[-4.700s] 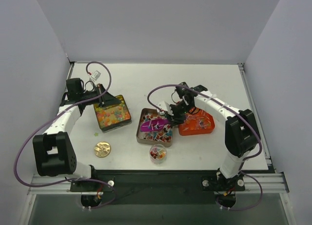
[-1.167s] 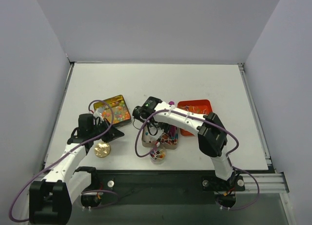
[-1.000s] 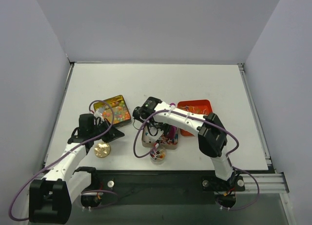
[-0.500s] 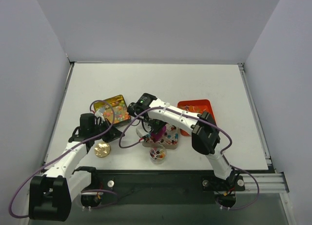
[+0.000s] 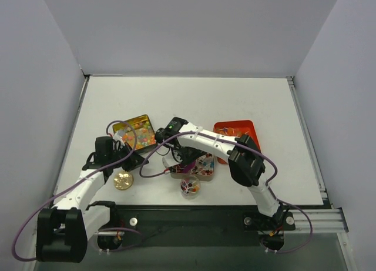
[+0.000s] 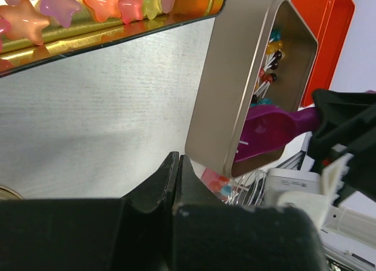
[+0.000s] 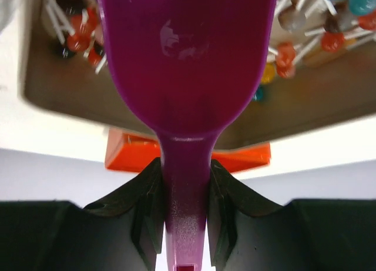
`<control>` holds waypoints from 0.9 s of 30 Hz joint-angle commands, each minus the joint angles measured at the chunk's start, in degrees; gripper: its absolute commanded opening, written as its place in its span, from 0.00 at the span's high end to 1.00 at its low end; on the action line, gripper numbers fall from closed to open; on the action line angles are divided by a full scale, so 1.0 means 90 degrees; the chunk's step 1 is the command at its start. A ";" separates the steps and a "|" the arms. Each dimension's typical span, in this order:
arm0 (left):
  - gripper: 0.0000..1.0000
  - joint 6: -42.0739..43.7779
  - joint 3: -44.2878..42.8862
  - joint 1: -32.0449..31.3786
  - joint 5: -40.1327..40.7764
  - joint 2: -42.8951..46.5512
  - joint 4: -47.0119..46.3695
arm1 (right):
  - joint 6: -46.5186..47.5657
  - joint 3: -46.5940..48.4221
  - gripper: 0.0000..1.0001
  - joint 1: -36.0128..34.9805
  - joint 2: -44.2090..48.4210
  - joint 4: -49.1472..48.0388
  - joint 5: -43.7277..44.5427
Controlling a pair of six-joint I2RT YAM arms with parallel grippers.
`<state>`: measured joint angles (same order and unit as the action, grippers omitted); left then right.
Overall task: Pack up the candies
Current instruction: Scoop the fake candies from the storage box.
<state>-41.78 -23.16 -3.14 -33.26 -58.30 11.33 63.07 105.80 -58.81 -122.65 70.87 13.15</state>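
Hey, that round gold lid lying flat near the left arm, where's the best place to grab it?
Probably by its rim, from straight above. The gold lid lies flat on the table, so only its opposite edges give the left hand something to pinch.

Pastel star-shaped candies [image 6: 106, 0] heaped in a gold tin [image 6: 117, 29], small round candies on white sticks [image 7: 332, 40] jumbled in a tan tin [image 7: 329, 106], a few mixed candies [image 5: 188, 188] in a clear round cup [image 5: 197, 184].

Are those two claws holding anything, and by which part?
The right gripper clamps the purple plastic scoop by its narrow handle; the left gripper is shut on nothing.
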 commanded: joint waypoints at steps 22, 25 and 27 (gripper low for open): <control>1.00 0.0423 -0.0483 0.0319 -0.0152 -0.0758 -0.0302 | 0.0462 -0.2224 1.00 0.1182 0.1312 -0.3734 -0.3608; 1.00 0.0482 -0.0620 0.0522 -0.0230 -0.0826 -0.0234 | 0.0754 -0.2448 1.00 0.1338 0.1537 -0.3822 -0.4233; 1.00 0.0540 -0.0775 0.0563 -0.0464 -0.0885 -0.0166 | 0.0892 -0.2575 1.00 0.1465 0.1664 -0.3851 -0.4690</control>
<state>-39.07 -25.98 -0.08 -34.30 -65.41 10.15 66.85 84.51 -47.03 -112.60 37.21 -16.67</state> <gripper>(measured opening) 0.023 0.284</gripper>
